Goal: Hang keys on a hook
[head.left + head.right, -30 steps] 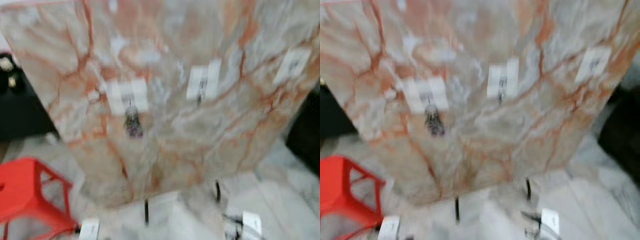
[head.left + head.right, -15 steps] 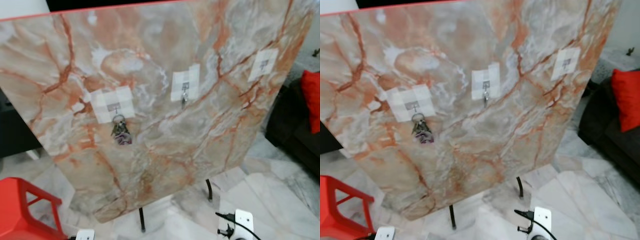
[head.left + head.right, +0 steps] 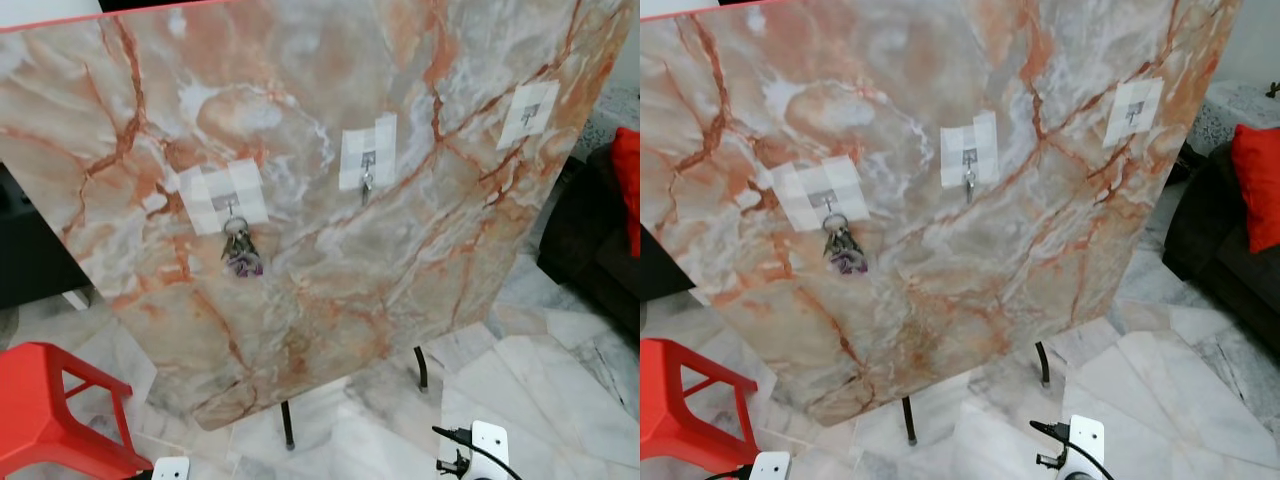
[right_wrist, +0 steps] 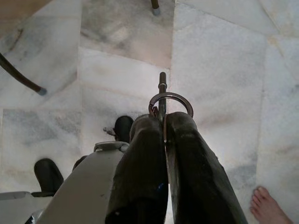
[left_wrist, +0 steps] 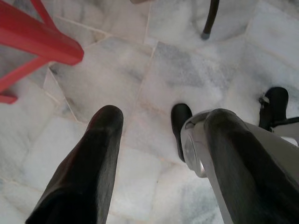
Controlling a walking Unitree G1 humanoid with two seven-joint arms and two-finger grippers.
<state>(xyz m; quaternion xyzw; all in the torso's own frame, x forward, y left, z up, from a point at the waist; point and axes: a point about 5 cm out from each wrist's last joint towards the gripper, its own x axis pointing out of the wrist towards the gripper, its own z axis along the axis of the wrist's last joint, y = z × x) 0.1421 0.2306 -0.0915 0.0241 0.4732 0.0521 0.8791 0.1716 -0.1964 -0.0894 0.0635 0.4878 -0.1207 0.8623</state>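
Below—round metal key ring [image 4: 170, 100] in right tool [image 4: 164, 122]

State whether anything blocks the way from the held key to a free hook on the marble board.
Nothing visible does. The right gripper holds the key low above the floor; the right-hand hook is bare and unobstructed.

The board [image 3: 330, 250] has a smooth, slightly glossy marble-look finish, pink-orange veins on grey, and the hooks [image 3: 367, 172] are small shiny metal bits on pale, matt sticky pads, with a bunch of metal keys [image 3: 240, 252] left of centre. The floor [image 4: 219, 70] is polished grey-white marble tile, and the stool [image 3: 50, 410] at the lower left is glossy red plastic. The right gripper [image 4: 163, 122] has matt black, rubbery-looking fingers pinched on a key ring [image 4: 169, 100] of shiny steel.
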